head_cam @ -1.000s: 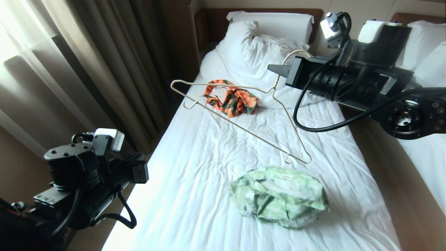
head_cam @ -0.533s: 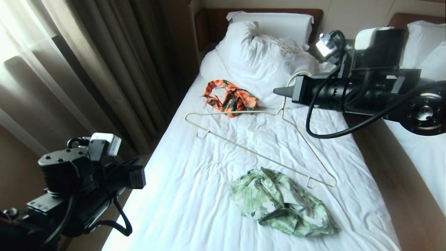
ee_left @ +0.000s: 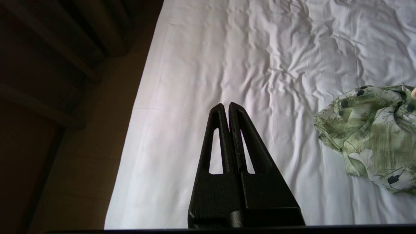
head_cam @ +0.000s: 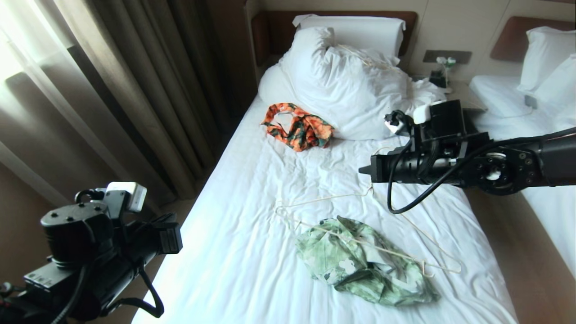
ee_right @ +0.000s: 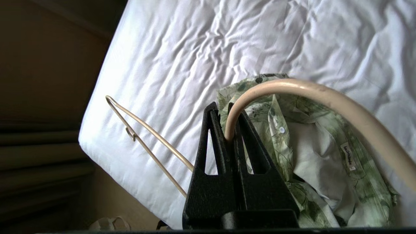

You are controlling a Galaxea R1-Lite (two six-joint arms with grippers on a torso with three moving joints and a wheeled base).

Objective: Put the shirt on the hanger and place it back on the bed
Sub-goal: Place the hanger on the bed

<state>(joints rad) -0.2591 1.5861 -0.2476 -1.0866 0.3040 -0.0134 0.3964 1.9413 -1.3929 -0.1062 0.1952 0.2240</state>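
Two grippers in frame, both closed. Nearest, low at head view's left: left gripper (ee_left: 229, 107), fingers pressed together on nothing, hanging over the bedside edge of the large bed with wrinkled white sheets (head_cam: 252, 252), idle. Next out, mid-bed: crumpled light green floral short-sleeved shirt (head_cam: 364, 263), unhung, collar and label facing up. Across its top: thin cream wire hanger (head_cam: 373, 245), long bar above the fabric, one end past the shirt toward the right bed edge. Just beyond: right gripper (ee_right: 227, 107), clamped on the hanger's curved hook, arm reaching in level from the right. Farther: orange-and-dark-green patterned garment (head_cam: 299, 128), well apart from the shirt, beside the big white pillow (head_cam: 342, 85) at the headboard.

Step in hand, judged: bringing hanger to shirt. Best done by keeping the hook pinched firm, tipping one hanger arm toward the collar opening, using the free left gripper to lift and spread the collar before threading.

Right wrist view alone: hook seated between the fingers, white button, neck label. Head view alone: whole hanger outline, other garment, pillow. Left wrist view: shirt's edge only, no hanger.
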